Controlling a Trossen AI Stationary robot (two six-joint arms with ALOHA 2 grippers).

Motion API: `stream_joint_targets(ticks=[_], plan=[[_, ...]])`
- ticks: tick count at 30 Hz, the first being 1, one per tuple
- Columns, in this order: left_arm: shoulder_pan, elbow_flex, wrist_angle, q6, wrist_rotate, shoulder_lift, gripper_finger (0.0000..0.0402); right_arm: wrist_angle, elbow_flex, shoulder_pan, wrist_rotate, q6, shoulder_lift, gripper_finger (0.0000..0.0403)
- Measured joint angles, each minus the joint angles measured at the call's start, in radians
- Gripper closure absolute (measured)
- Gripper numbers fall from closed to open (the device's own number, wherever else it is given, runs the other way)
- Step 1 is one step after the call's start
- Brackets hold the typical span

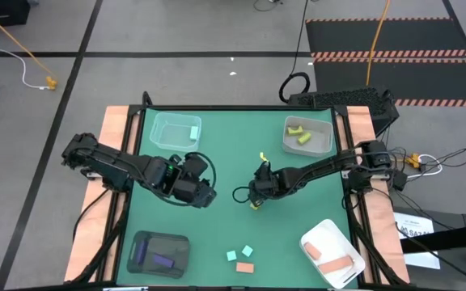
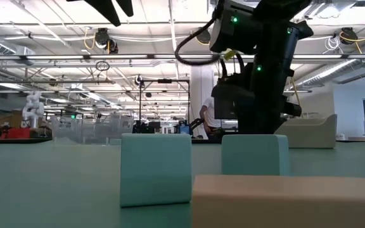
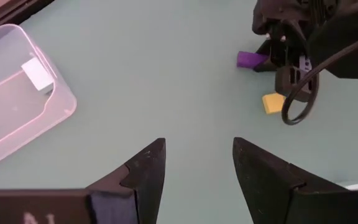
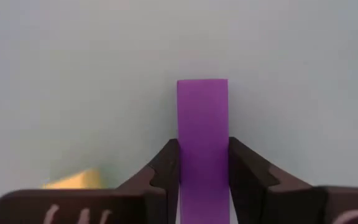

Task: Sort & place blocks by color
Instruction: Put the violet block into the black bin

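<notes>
My right gripper (image 1: 256, 196) is down at mid-table, shut on a purple bar block (image 4: 202, 118). A yellow-green block (image 3: 272, 102) lies on the mat right beside it. My left gripper (image 3: 197, 163) hovers open over bare mat to the left of centre (image 1: 205, 194), holding nothing. Two teal blocks (image 1: 231, 255) (image 1: 247, 251) and a salmon block (image 1: 245, 267) lie loose on the mat near the front edge. A small yellow-green tag sits on the right gripper. My right gripper pinches the purple bar by its two long sides (image 4: 202, 168) between its two fingers, toward one end of the bar. The fingers come steeply from above and run along the bar, whose free end (image 3: 248, 59) sticks out past them. The bar lies low on the mat.
A clear tray (image 1: 162, 139) at the far left holds a teal block (image 1: 193, 132). A pale tray (image 1: 326, 144) at the far right holds yellow-green blocks. A dark tray (image 1: 140, 242) at the near left holds purple blocks. A white tray (image 1: 330, 234) at the near right holds salmon pieces.
</notes>
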Motion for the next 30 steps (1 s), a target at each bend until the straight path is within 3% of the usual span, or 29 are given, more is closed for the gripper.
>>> stream_joint_targets(ticks=[4, 12, 17, 25, 30], plan=[[0.000, 0.000, 0.001, -0.014, 0.000, 0.002, 0.0215, 0.007, -0.003, -0.017, -0.051, -0.049, -0.055, 0.0319], [-0.001, 0.000, 0.068, 0.010, -0.110, 0.057, 0.0215, 0.198, -0.003, -0.056, -0.009, -0.295, -0.246, 0.0319], [-0.002, 0.000, 0.173, 0.099, -0.172, 0.106, 0.0215, 0.296, -0.002, -0.058, -0.006, -0.521, -0.337, 0.0319], [-0.002, 0.000, 0.397, 0.245, -0.218, 0.159, 0.0215, 0.286, -0.002, -0.053, 0.069, -0.850, -0.452, 0.0319], [0.007, -0.001, 0.598, 0.221, -0.220, 0.162, 0.0215, 0.243, -0.001, -0.034, 0.075, -1.096, -0.510, 0.0319]])
